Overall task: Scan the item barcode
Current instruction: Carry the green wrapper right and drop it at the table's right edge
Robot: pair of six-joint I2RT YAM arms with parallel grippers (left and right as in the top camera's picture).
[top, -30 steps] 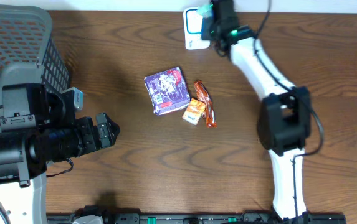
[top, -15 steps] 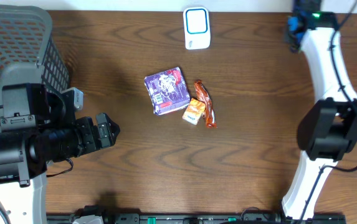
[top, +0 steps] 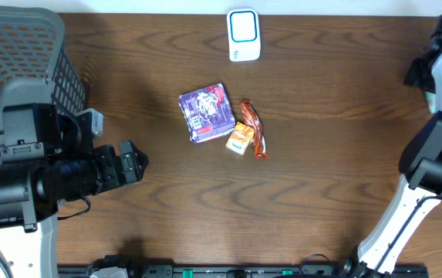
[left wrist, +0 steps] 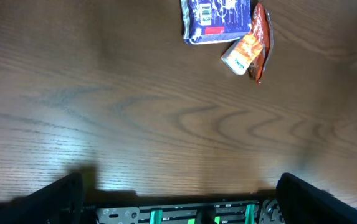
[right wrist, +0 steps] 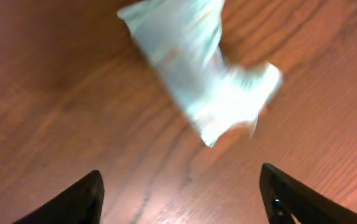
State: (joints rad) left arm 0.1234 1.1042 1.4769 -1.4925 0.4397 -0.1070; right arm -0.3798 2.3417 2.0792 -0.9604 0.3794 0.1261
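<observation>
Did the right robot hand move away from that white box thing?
Yes. The right gripper swung far to the right, away from the white scanner, which stayed put.

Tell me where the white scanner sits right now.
In the overhead view, the white scanner lies near the far edge of the table, about centre, beyond the purple packet and not touching it.
</observation>
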